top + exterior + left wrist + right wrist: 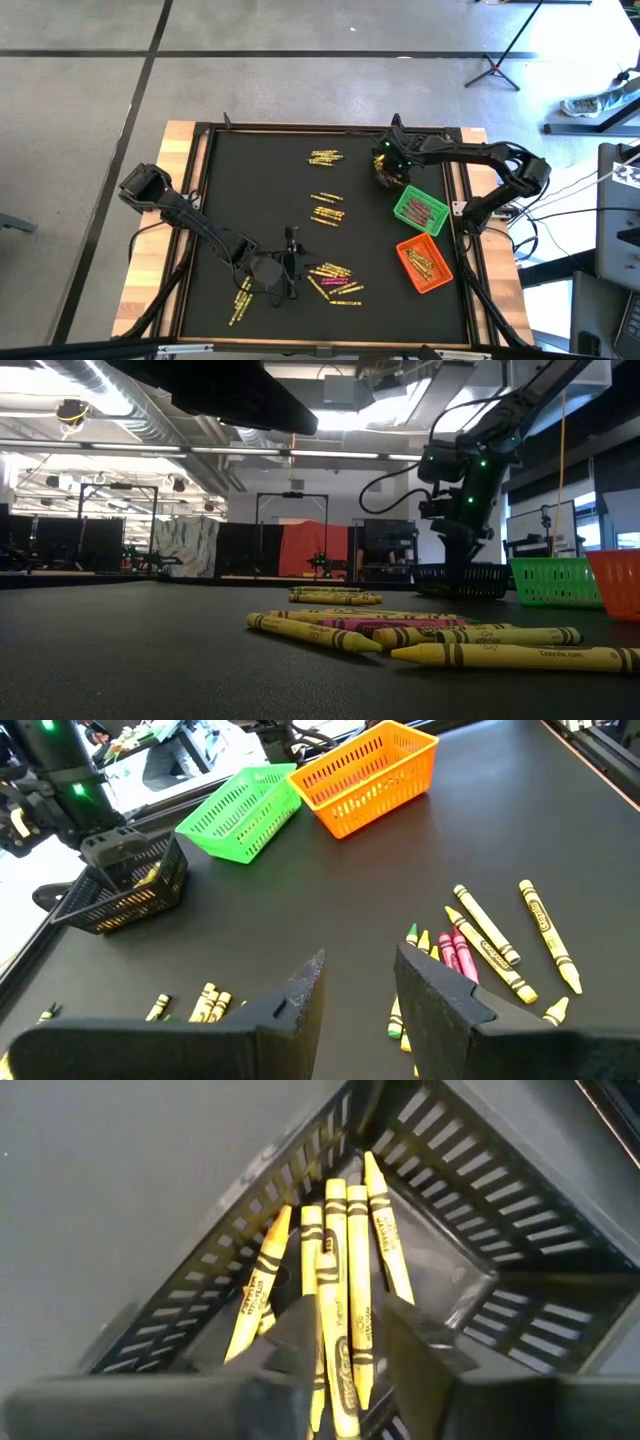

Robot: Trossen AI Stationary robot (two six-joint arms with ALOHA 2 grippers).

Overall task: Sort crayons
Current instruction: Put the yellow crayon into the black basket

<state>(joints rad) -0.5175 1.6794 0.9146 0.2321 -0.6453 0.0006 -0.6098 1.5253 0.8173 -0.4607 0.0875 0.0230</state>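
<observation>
The right end effector (345, 1355) hangs over the black bin (470, 1230), part-open around a yellow crayon (335, 1330). The left end effector (355, 995) hovers open and empty. Crayons look light, stiff and snappable; grip them mid-shaft.

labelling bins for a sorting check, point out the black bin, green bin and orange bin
black bin (125, 890), left wrist view, on its slatted side wall
green bin (407, 203), high view, on its rim at the far corner
orange bin (372, 780), left wrist view, on its long side wall

Bright ceiling lights (330, 420) glare overhead; the near crayons (510, 655) look soft, shadows faint.
</observation>
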